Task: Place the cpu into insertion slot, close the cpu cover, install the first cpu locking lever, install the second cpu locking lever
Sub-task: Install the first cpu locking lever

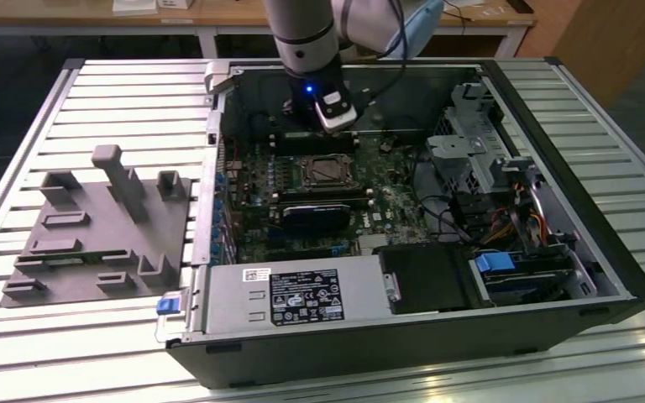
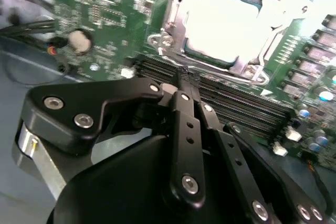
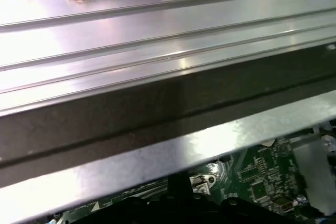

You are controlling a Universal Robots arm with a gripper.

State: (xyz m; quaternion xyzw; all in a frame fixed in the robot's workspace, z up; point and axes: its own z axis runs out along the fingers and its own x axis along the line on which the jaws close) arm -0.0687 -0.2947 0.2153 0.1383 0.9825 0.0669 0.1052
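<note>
Cpu (image 2: pixel 223 24) flat (metal top upward)

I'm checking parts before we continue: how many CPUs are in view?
1. The cpu sits in the insertion slot on the motherboard, its pale top framed by the cpu cover. Others could be hidden inside the computer case.

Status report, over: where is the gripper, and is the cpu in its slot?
The gripper: shut, beside the insertion slot. The cpu: seated, the cpu cover down over it. No obstruction seen.
</note>
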